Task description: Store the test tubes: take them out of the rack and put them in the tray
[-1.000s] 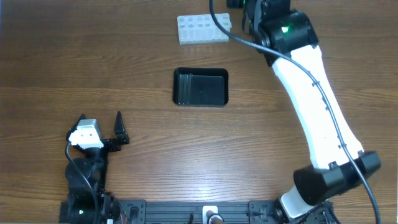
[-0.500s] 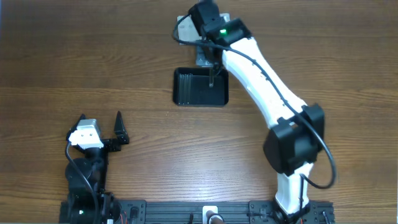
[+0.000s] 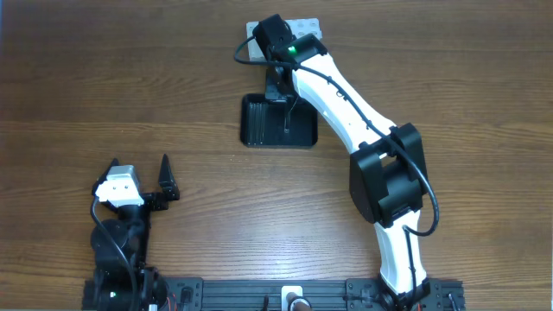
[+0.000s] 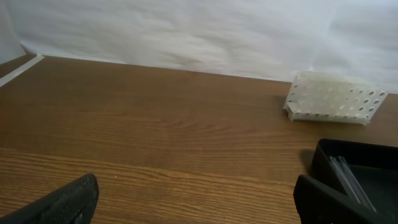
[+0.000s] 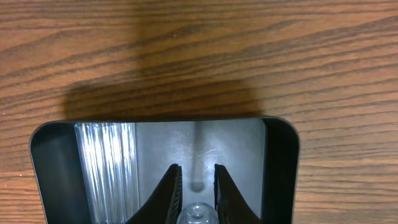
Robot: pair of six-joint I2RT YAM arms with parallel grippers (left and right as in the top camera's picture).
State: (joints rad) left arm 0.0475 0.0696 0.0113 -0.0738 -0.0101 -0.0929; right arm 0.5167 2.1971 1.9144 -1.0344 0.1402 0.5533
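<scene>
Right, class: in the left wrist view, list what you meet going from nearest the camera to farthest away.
left gripper → black tray → white rack → white backdrop

brown wooden table point(image 3: 432, 86): matt, grained | black plastic tray point(image 3: 259, 130): glossy | clear test tubes point(image 5: 106, 168): shiny | white perforated plastic rack point(image 4: 333, 99): matt
</scene>
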